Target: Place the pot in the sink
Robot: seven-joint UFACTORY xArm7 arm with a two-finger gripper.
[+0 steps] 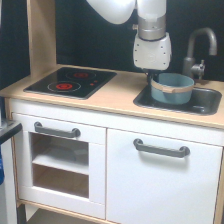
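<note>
Light-wood tabletop (120, 97), right of frame: the pot (172, 88), judged light and rigid, best gripped by its rim, is seen within the sink (210, 102); pincer (152, 75) state cannot be told.

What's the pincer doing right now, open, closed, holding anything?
Pincer: cannot be told. It sits at the far rim of the pot, which is in the sink, but the fingers are hidden behind the pot and wrist.

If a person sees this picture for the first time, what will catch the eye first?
The white arm coming down from the top, right above the pot. The blue-grey pot sits in the sink at the exterior view's right, beside the grey tap. At the left, the black hob shows red rings.
</note>
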